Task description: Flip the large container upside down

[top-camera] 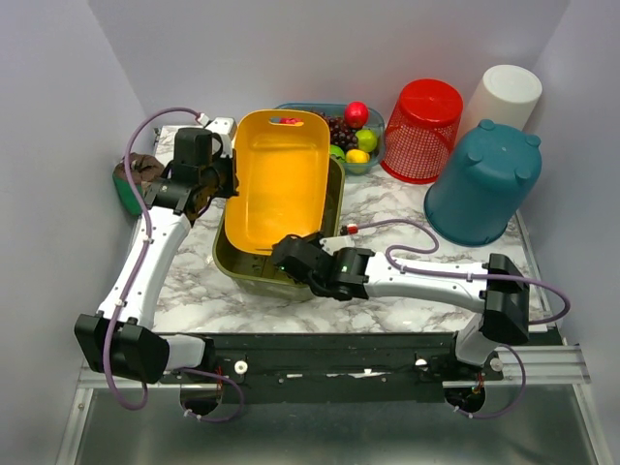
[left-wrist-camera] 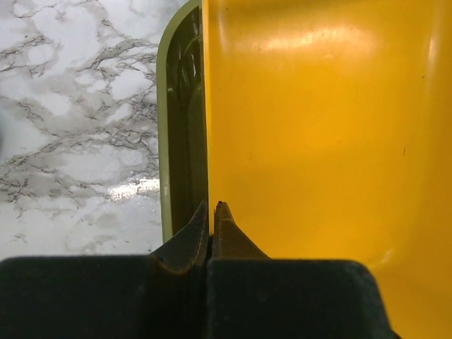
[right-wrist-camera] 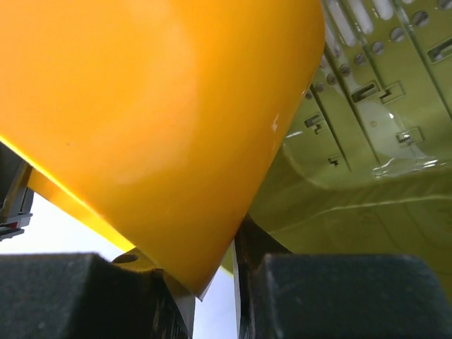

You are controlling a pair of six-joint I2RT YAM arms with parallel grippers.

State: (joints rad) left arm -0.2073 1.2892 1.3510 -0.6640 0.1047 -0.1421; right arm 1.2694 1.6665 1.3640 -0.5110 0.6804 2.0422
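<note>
The large yellow container [top-camera: 281, 179] is held up tilted by both my grippers above an olive green bin [top-camera: 336, 208], its open side facing up and toward me. My left gripper [top-camera: 225, 182] is shut on its left wall; in the left wrist view the gripper [left-wrist-camera: 212, 206] pinches the yellow wall [left-wrist-camera: 318, 141] beside the olive bin [left-wrist-camera: 180, 141]. My right gripper [top-camera: 289, 254] is at the container's low near edge. In the right wrist view that gripper [right-wrist-camera: 212, 282] has the yellow rim [right-wrist-camera: 141, 106] between its narrowly spaced fingers, over the olive bin's floor [right-wrist-camera: 353, 198].
An upturned teal bucket [top-camera: 481, 182], an upturned red mesh basket [top-camera: 423, 131] and a white tub [top-camera: 504, 95] stand at the back right. A bowl of fruit [top-camera: 354, 136] sits behind the bins. A green object with brown cloth [top-camera: 128, 184] lies at the left edge.
</note>
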